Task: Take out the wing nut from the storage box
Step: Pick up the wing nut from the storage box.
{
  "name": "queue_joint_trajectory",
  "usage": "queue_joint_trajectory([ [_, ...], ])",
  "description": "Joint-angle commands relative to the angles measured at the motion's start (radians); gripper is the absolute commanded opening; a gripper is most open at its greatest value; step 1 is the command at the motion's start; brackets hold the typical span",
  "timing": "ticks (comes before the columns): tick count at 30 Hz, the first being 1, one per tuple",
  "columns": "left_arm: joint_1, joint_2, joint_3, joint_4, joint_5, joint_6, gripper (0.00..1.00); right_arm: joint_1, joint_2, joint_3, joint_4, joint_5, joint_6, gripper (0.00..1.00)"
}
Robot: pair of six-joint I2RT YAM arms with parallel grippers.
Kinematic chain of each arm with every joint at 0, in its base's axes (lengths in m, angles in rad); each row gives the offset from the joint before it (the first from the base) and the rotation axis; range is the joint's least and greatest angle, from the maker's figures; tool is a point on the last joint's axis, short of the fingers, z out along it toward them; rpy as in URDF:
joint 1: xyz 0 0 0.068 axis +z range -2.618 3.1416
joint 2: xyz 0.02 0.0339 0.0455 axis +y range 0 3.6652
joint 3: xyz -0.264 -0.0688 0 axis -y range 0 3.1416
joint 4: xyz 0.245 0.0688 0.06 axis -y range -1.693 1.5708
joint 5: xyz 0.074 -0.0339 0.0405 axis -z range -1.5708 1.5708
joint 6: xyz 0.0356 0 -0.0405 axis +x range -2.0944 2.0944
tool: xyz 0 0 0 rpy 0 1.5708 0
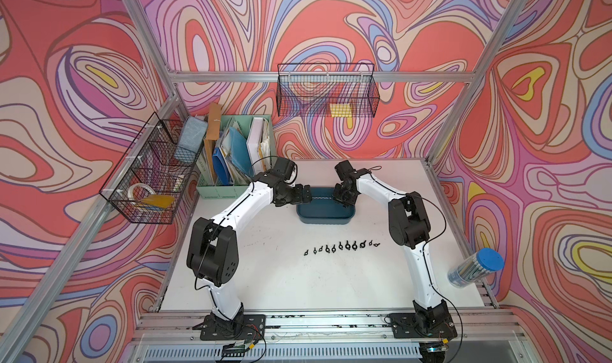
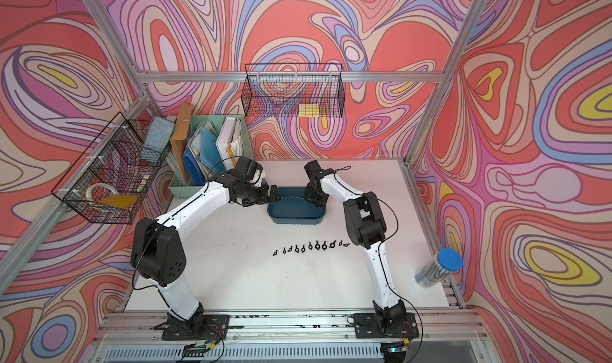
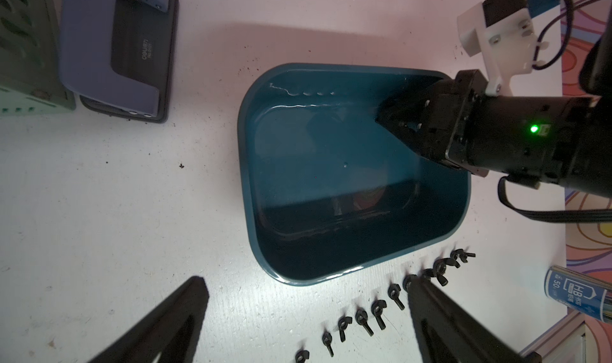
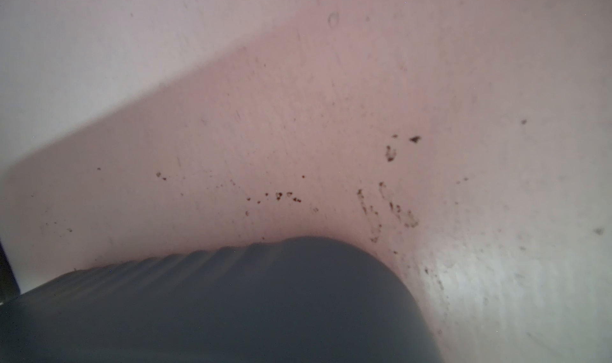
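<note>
Storage box (image 1: 323, 219) x1, wing nuts (image 1: 341, 246) abt 11 in row; L hand (image 3: 305, 278) spread, R hand (image 3: 382, 117) can't tell.

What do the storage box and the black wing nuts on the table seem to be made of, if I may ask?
The storage box looks like moulded plastic, glossy teal: reflections streak its rounded walls. The wing nuts look matte black, perhaps coated metal or plastic; too small to tell.

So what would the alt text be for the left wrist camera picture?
A dark teal storage box sits on a white table, with the right gripper reaching into one corner. A row of black wing nuts lies beside it; the left gripper stands open in the foreground.
</note>
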Motion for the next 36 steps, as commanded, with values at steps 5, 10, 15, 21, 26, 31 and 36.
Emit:
queue_joint_trajectory([
  [5,0.007,-0.043,-0.019,0.007,0.005,-0.012,0.99,-0.005,0.017,-0.029,0.006,-0.008,0.003,0.07],
  [10,0.006,-0.053,-0.034,0.012,-0.015,-0.021,0.99,-0.005,-0.03,-0.079,0.055,-0.007,-0.009,0.03],
  [15,0.006,-0.063,-0.043,0.022,-0.032,-0.041,0.99,-0.004,-0.086,-0.131,0.119,-0.027,-0.035,0.0],
  [21,0.006,-0.086,-0.074,0.055,0.005,-0.072,0.96,-0.005,-0.196,-0.238,0.214,-0.05,-0.07,0.0],
  [26,0.006,-0.109,-0.1,0.105,0.079,-0.116,0.87,-0.004,-0.323,-0.377,0.347,-0.103,-0.107,0.0],
  [31,0.005,-0.126,-0.119,0.152,0.141,-0.164,0.79,-0.002,-0.449,-0.494,0.451,-0.159,-0.134,0.0],
  [36,0.006,-0.156,-0.166,0.229,0.195,-0.221,0.7,0.017,-0.552,-0.575,0.517,-0.198,-0.168,0.0],
])
